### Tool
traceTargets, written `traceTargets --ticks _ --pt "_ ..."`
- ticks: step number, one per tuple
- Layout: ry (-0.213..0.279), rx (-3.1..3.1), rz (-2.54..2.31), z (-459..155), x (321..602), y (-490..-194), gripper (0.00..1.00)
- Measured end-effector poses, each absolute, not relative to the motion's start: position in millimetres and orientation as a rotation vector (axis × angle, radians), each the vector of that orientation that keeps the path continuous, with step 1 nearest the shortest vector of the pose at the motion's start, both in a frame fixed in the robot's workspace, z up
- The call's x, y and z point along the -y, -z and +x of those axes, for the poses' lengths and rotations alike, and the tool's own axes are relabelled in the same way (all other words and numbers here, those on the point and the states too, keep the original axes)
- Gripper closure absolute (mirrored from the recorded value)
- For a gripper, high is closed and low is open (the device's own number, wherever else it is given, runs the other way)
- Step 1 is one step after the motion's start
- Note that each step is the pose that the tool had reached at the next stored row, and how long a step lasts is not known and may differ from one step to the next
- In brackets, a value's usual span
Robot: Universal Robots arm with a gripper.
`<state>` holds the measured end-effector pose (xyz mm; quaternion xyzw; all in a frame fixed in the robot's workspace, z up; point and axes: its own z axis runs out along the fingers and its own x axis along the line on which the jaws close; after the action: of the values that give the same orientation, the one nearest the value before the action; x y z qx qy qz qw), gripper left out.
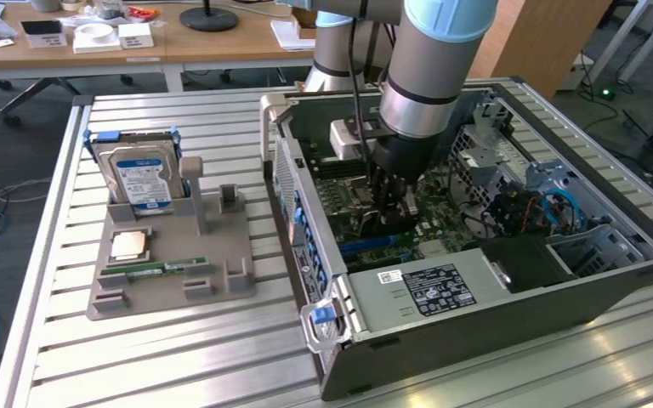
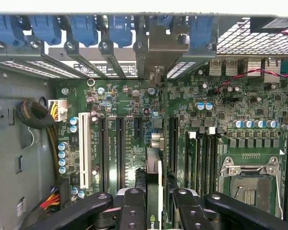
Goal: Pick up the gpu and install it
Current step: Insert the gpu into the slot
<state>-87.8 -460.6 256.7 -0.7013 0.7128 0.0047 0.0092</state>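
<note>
I have the fingers closed narrow on the gpu, which stands on edge between them with its thin edge toward the wrist camera. Just beyond the fingertips lies the motherboard, with the card among its long black slots; I cannot tell whether it is seated. Farther ahead, a grey bracket stands at the row of blue clips. The arm reaches down into the case. Well off to the side, a holder on the table carries a hard drive.
</note>
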Motion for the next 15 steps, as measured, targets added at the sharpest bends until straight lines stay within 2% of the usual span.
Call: traceTargets --ticks 15 --pt "-0.015 -2.226 -2.19 -87.9 460.8 -253.2 0.74"
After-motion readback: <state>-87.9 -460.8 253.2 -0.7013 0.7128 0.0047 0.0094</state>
